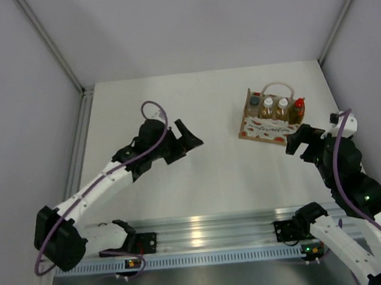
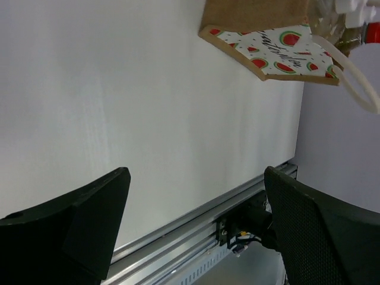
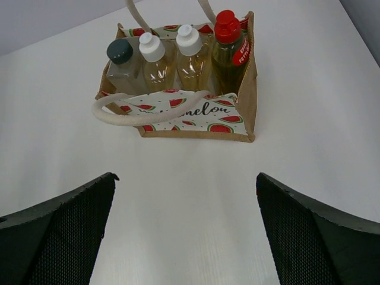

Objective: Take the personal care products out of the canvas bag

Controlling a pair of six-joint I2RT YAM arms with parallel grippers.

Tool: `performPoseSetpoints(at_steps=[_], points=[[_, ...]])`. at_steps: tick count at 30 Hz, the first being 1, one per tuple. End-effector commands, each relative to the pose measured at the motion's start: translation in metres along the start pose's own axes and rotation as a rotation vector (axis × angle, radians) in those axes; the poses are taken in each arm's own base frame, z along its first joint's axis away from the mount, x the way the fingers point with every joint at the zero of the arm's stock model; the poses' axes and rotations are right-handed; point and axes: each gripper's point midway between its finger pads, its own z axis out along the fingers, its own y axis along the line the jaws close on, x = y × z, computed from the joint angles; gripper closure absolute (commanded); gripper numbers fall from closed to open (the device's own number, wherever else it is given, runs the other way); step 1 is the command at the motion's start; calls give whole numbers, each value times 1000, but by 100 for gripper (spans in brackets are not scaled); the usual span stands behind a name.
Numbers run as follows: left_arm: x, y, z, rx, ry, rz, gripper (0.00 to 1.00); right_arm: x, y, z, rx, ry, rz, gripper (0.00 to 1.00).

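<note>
The canvas bag (image 3: 196,122) is parked upright at the far right of the white surface (image 1: 214,180), with the watermelon-print panel turned toward the near side. All four bottles are seen lined up inside it, so nothing's been taken out yet. The square clear bottle (image 3: 122,68) with the dark cap is at the left end. Next come an amber bottle (image 3: 155,68) and a second amber bottle (image 3: 193,65), both white-capped. The yellow bottle (image 3: 230,56) with the red cap is at the right end. One cream loop handle (image 3: 148,116) is flopped over the near panel.

The right hand (image 3: 187,184) is held just on the near side of the bag, pointed at it, jaws spread wide with nothing gripped. The left hand (image 2: 196,184) is also fully released and empty. It is held over the middle-left of the surface, well apart from the bag.
</note>
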Motion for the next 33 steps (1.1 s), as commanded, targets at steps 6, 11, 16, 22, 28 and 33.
performPoseSetpoints(at_steps=[6, 11, 16, 22, 28, 33], points=[[-6, -99, 114, 42, -38, 65, 1, -9, 11, -12, -92, -62, 66, 1], [-3, -158, 153, 140, -11, 150, 1, -6, 12, -21, -126, -58, 64, 1], [-8, -159, 190, 88, -87, 202, 7, 0, 11, -26, -147, -46, 46, 1], [-2, -153, 220, 69, -68, 193, 36, 4, 10, -25, -148, -36, 25, 1], [3, -138, 232, 30, -67, 185, 68, 1, 12, -25, -151, -35, 19, 0], [7, -131, 236, 18, -55, 195, 92, 1, 15, -16, -131, -11, 9, 1]])
